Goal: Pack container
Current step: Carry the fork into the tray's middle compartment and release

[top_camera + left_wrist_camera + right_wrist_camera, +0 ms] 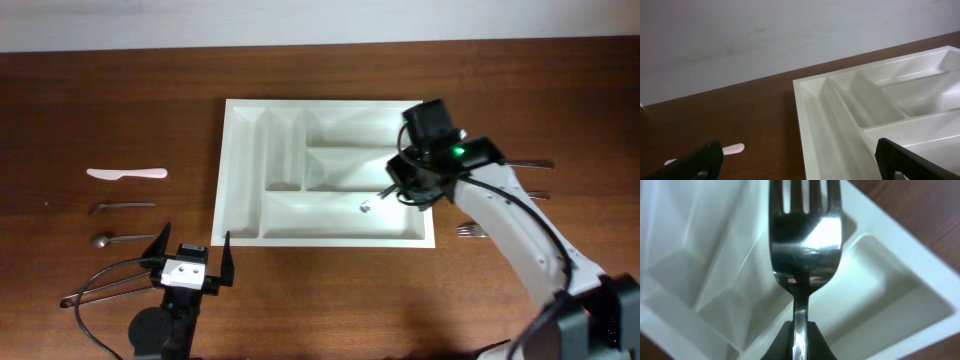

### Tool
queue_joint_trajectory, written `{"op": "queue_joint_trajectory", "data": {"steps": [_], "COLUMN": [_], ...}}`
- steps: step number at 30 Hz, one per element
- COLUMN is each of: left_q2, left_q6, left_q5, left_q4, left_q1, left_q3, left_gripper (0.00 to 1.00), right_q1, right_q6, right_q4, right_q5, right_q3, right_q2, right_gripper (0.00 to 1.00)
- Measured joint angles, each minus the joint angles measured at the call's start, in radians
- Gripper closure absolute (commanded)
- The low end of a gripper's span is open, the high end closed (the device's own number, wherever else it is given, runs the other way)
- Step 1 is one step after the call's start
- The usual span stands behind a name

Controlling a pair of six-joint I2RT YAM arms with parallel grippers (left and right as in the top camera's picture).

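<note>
The white five-compartment container (243, 170) lies in the middle of the table; it also shows in the left wrist view (820, 120) and the right wrist view (880, 280). My right gripper (395, 192) is shut on a metal fork (805, 235), held above the container's right wide compartments, tines pointing away from the wrist. The fork's tip glints over the lower compartment (366, 207). My left gripper (190, 258) is open and empty at the front left of the container, fingers (795, 160) straddling its left wall.
Left of the container lie a pink knife (127, 174), a dark utensil (122, 206), a spoon (120, 239) and more cutlery (100, 285). Right of it lie further utensils (530, 163) and a fork (470, 231). The pink knife also shows in the left wrist view (730, 149).
</note>
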Motion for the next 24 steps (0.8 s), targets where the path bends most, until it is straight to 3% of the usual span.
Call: {"op": "queue_joint_trajectory", "data": {"steps": [11,13,21,24], "left_q2": [0.0,0.0,0.0,0.0], "left_q6": [0.0,0.0,0.0,0.0], "left_q5": [0.0,0.0,0.0,0.0], "left_q4": [0.0,0.0,0.0,0.0], "left_q1": [0.0,0.0,0.0,0.0], "left_q3": [0.0,0.0,0.0,0.0], "left_gripper": [0.01,0.01,0.01,0.01], "right_q1": [0.011,0.011,0.012,0.005], "right_q6": [0.322,0.348,0.378,0.317], "right_q4": [0.122,0.138,0.168,0.171], "right_q5": [-0.029,-0.04,-0.079,-0.078], "right_q3": [0.0,0.0,0.0,0.006], "right_q2": [0.072,0.082,0.131,0.132], "right_gripper": [0.88,0.83,0.38,0.01]}}
